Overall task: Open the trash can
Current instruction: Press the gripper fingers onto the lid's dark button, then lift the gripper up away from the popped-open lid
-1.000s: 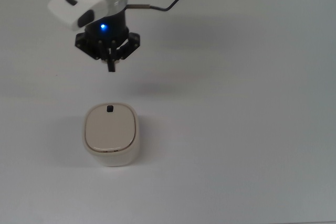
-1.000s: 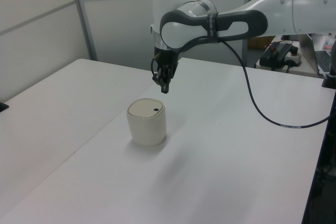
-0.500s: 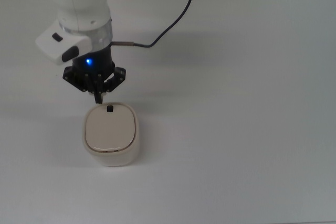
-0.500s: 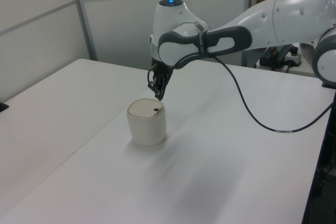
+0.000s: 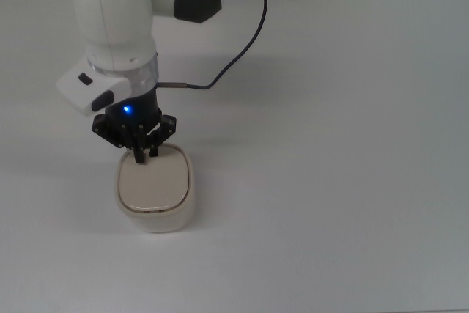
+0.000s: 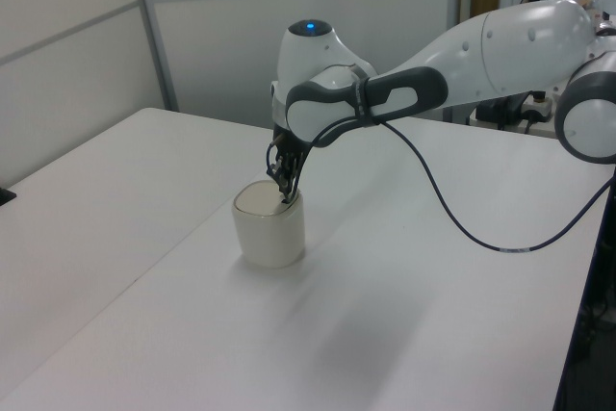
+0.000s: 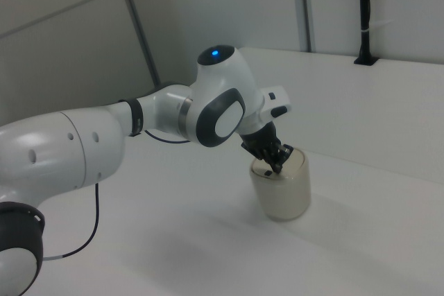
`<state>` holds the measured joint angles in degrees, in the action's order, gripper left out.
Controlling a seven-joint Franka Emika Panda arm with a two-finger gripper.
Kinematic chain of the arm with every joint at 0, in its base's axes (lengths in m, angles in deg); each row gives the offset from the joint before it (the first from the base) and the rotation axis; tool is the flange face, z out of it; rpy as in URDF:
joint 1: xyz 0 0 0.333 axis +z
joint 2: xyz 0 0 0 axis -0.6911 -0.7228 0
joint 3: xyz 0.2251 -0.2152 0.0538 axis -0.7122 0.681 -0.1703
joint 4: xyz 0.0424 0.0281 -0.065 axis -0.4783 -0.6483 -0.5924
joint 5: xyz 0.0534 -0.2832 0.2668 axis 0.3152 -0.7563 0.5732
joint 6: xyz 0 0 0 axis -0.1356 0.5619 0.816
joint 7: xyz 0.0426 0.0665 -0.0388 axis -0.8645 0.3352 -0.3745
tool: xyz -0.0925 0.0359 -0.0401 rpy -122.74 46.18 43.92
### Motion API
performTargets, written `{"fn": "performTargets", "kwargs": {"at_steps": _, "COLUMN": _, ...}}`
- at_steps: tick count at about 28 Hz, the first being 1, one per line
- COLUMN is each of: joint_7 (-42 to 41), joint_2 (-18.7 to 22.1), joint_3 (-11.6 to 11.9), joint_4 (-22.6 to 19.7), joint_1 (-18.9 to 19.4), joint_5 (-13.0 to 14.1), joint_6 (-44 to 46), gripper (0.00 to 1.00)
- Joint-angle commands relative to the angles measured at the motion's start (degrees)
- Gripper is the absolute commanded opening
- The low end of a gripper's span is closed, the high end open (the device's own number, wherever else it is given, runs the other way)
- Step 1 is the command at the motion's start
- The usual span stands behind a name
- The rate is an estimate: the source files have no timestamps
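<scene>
Claw (image 5: 144, 156) dropped onto trash can (image 5: 155, 190) lid.

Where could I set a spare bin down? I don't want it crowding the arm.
The table is bare across the top view's right, from the trash can to the edge, and along the bottom. It is crowded only at the top view's upper left, where the gripper and cable sit.
</scene>
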<state>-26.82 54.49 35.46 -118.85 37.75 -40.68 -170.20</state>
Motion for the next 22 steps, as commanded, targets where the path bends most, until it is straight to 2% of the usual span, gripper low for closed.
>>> {"fn": "performTargets", "kwargs": {"at_steps": 1, "joint_7": -1.18, "joint_2": -1.97, "joint_3": -0.09, "joint_4": 0.26, "joint_1": 0.7, "joint_5": 0.09, "joint_6": -1.73, "gripper": 0.0}}
{"fn": "performTargets", "kwargs": {"at_steps": 10, "joint_7": -0.83, "joint_2": -1.36, "joint_3": -0.17, "joint_4": 0.35, "joint_1": 0.52, "joint_5": 0.0, "joint_6": -2.26, "gripper": 0.0}}
{"fn": "performTargets", "kwargs": {"at_steps": 15, "joint_7": -0.66, "joint_2": 3.29, "joint_3": -0.26, "joint_4": 1.05, "joint_1": 0.08, "joint_5": 1.49, "joint_6": -0.33, "gripper": 0.0}}
{"fn": "performTargets", "kwargs": {"at_steps": 18, "joint_7": -0.74, "joint_2": 6.18, "joint_3": -0.17, "joint_4": 1.23, "joint_1": 0.08, "joint_5": 3.77, "joint_6": 4.31, "gripper": 0.0}}
{"fn": "performTargets", "kwargs": {"at_steps": 22, "joint_7": -0.57, "joint_2": 9.0, "joint_3": -0.35, "joint_4": 1.41, "joint_1": 0.26, "joint_5": 4.31, "joint_6": 7.92, "gripper": 0.0}}
